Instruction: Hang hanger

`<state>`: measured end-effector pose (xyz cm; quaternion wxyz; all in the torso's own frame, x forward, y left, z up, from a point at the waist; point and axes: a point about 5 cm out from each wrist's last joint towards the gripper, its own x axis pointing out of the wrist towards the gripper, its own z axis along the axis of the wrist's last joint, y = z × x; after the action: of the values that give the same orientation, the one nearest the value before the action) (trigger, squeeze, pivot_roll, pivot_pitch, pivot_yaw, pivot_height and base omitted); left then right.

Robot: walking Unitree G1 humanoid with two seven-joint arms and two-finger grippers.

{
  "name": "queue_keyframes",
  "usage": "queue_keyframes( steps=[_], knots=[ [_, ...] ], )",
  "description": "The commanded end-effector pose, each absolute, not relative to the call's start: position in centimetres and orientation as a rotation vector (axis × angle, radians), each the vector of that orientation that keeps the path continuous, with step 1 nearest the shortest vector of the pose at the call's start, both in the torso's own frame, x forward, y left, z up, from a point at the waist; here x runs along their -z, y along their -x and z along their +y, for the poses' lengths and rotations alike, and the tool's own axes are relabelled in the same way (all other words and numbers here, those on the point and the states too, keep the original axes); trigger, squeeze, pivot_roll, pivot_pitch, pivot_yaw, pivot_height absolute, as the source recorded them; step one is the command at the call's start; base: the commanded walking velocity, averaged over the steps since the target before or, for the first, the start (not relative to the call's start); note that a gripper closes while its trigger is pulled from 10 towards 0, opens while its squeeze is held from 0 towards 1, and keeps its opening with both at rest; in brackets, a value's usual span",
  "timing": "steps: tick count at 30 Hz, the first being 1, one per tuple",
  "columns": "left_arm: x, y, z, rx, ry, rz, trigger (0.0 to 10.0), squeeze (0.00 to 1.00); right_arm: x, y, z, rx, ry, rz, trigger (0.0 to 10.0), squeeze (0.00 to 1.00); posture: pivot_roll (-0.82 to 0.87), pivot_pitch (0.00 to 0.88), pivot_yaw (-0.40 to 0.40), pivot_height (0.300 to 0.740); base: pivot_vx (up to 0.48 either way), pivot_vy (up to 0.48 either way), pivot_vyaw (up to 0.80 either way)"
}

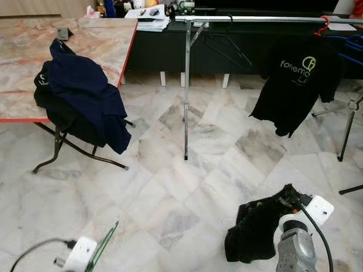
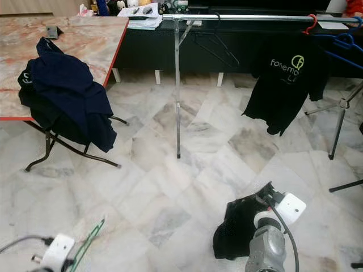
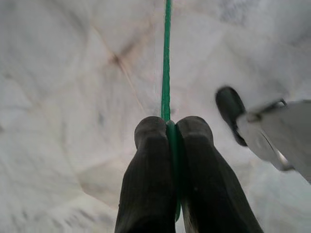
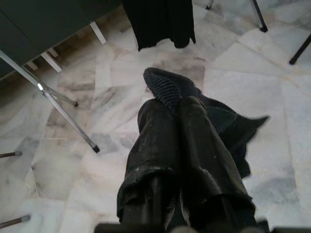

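Left wrist view: the left gripper (image 3: 167,127) pinches a thin green hanger (image 3: 166,63), running straight ahead over marble floor (image 1: 170,192). The right gripper (image 4: 167,104) clamps a dark garment (image 1: 255,229).

The only writing I can read from here is on the black T-shirt (image 1: 296,85) hanging from the silver rail (image 1: 255,18) on a red hanger (image 1: 323,25). Across its chest runs a pale word that begins "forem", and perhaps an "o" follows; the rest disappears into a fold of the cloth. Just above the word's end sits a round yellow-green emblem, a ring with a curl inside it, too small to make out as a letter. Under the word there seems to be a smaller line of print, but it is only a faint smudge and cannot be read.
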<state>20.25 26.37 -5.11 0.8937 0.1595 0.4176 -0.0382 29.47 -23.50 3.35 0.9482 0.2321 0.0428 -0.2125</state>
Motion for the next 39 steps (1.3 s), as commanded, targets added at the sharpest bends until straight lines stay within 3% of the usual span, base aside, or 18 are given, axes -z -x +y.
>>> queue_keyframes(
  steps=[1,8,15,16,17,18,19,30,39],
  knots=[
    [5.6,-19.3,26.7,0.032,-0.270,0.894,10.0,0.00,-3.9,-29.8,-23.3,0.417,-0.461,0.062,0.0,0.00,0.08,0.157,0.008,0.740,0.000,0.000,0.00],
    [6.2,-18.6,26.3,0.006,-0.233,0.912,10.0,0.00,-4.4,-30.2,-22.1,0.324,-0.404,0.059,0.0,0.00,0.08,0.147,-0.006,0.740,0.000,0.000,0.00],
    [7.0,-17.4,26.0,-0.033,-0.205,0.936,10.0,0.00,-5.8,-29.5,-24.2,0.418,-0.337,-0.027,0.0,0.00,0.06,0.121,-0.012,0.740,0.000,0.000,0.00],
    [7.0,-17.2,25.9,-0.035,-0.202,0.941,10.0,0.00,-6.1,-29.4,-24.2,0.420,-0.319,-0.040,1.8,0.00,0.06,0.114,-0.013,0.740,0.000,0.000,0.00],
    [7.1,-17.1,25.9,-0.039,-0.195,0.943,10.0,0.00,-6.3,-29.4,-24.3,0.425,-0.310,-0.050,4.4,0.00,0.06,0.110,-0.013,0.740,0.000,0.000,0.00],
    [7.1,-17.1,25.9,-0.039,-0.195,0.943,10.0,0.00,-6.3,-29.4,-24.3,0.425,-0.310,-0.050,4.4,0.00,0.06,0.110,-0.013,0.740,0.000,0.000,0.00],
    [7.2,-16.9,25.9,-0.045,-0.177,0.943,10.0,0.00,-6.6,-29.4,-24.1,0.424,-0.306,-0.063,10.0,0.00,0.05,0.104,-0.014,0.740,0.000,0.000,0.00],
    [7.6,-16.5,25.5,-0.054,-0.152,0.955,10.0,0.00,-7.7,-29.8,-22.6,0.336,-0.215,-0.108,10.0,0.00,0.07,0.081,-0.017,0.740,0.000,0.000,0.00],
    [7.6,-16.4,25.6,-0.088,-0.129,0.952,10.0,0.00,-8.5,-30.4,-21.7,0.277,-0.166,-0.118,10.0,0.00,0.08,0.098,-0.031,0.740,0.000,0.000,0.78]
  ],
)
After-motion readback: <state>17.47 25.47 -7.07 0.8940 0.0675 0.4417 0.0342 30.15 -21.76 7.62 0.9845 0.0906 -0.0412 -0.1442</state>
